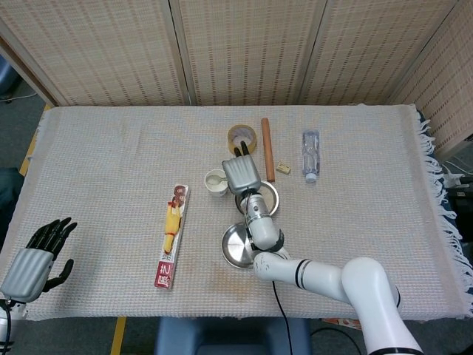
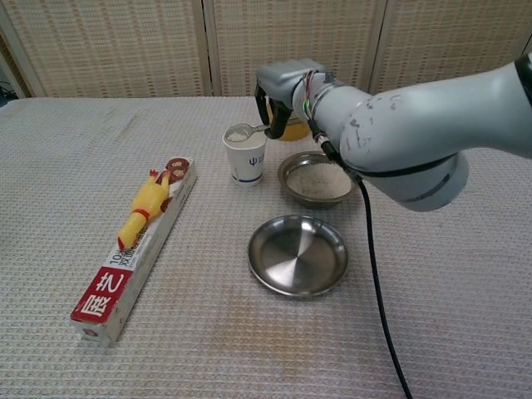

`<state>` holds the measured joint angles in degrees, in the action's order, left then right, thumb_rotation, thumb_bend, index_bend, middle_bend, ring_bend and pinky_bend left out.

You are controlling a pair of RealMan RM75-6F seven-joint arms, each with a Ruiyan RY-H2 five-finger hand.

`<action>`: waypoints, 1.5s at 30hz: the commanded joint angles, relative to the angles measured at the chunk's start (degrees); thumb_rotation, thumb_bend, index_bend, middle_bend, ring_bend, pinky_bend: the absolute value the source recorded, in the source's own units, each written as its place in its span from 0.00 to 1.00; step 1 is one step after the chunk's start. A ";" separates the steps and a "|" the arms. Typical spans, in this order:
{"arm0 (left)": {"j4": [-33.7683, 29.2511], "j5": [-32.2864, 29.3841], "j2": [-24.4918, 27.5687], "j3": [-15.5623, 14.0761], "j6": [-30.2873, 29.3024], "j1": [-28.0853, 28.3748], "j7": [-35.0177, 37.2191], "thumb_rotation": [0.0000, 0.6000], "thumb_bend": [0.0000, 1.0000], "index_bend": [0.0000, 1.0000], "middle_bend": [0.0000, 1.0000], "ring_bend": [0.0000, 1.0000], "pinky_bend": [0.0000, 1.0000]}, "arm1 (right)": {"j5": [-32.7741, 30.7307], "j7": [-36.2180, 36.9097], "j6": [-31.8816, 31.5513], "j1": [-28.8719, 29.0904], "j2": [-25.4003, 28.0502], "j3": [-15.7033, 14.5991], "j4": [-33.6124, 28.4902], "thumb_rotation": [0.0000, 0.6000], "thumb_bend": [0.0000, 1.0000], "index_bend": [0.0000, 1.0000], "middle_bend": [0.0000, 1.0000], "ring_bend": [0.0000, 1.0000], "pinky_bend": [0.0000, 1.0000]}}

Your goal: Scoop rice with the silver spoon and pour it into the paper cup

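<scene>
Toward the tabletop's far-middle: paper cup (image 2: pixel 245 155), upright, open mouth ready to receive. Silver spoon (image 2: pixel 242 132), bowl loaded with rice, poised over the cup's rim; handle clamped in right robot hand (image 2: pixel 278 93), kept level so nothing spills early. Rice bowl (image 2: pixel 318 179) just beside the cup, keeping carry short. Left robot hand (image 1: pixel 35 259), near-left corner, idle, fingers apart, empty.

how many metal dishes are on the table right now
2. The metal bowl of rice stands right of the paper cup, partly hidden by the arm in the head view. The empty metal plate lies nearer the robot.
</scene>
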<state>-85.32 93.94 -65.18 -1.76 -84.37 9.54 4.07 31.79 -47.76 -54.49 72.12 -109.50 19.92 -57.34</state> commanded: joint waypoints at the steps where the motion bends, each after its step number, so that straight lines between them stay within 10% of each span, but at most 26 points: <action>1: -0.12 -0.09 0.09 0.08 -0.01 -0.01 -0.08 1.00 0.47 0.00 0.00 0.00 0.11 | 2.55 -9.45 -4.44 2.10 -2.51 -3.62 2.65 1.00 0.34 0.95 0.60 0.13 0.01; 16: -0.35 0.11 0.29 0.07 -0.16 -0.12 -0.12 1.00 0.47 0.00 0.00 0.00 0.11 | 14.96 -33.77 -15.01 4.02 -7.55 -12.80 6.68 1.00 0.34 0.95 0.60 0.13 0.00; 27: -0.49 1.01 0.63 -0.19 -1.00 -0.39 0.43 1.00 0.47 0.00 0.00 0.00 0.11 | 18.70 -40.75 -16.88 1.29 -6.76 -11.99 2.96 1.00 0.34 0.95 0.60 0.13 0.00; 33: -0.47 1.34 0.84 -0.37 -1.62 -0.76 0.64 1.00 0.47 0.00 0.00 0.00 0.11 | 21.52 -23.52 -18.53 -3.30 -0.29 -6.07 -9.85 1.00 0.34 0.95 0.60 0.13 0.00; 38: -0.53 1.26 0.84 -0.34 -1.85 -0.98 0.24 1.00 0.47 0.00 0.00 0.00 0.11 | 19.75 3.32 -12.65 -13.56 12.47 -2.13 -34.11 1.00 0.34 0.95 0.60 0.13 0.00; 45: -0.79 1.18 -0.28 -0.67 -0.10 -0.57 -2.46 1.00 0.47 0.00 0.00 0.00 0.11 | 22.29 25.18 1.24 -23.03 30.40 -6.65 -48.89 1.00 0.34 0.94 0.60 0.13 0.00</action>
<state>-86.02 95.17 -65.21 -2.33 -84.84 8.83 1.93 52.32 -35.97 -62.87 57.29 -91.79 14.34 -94.45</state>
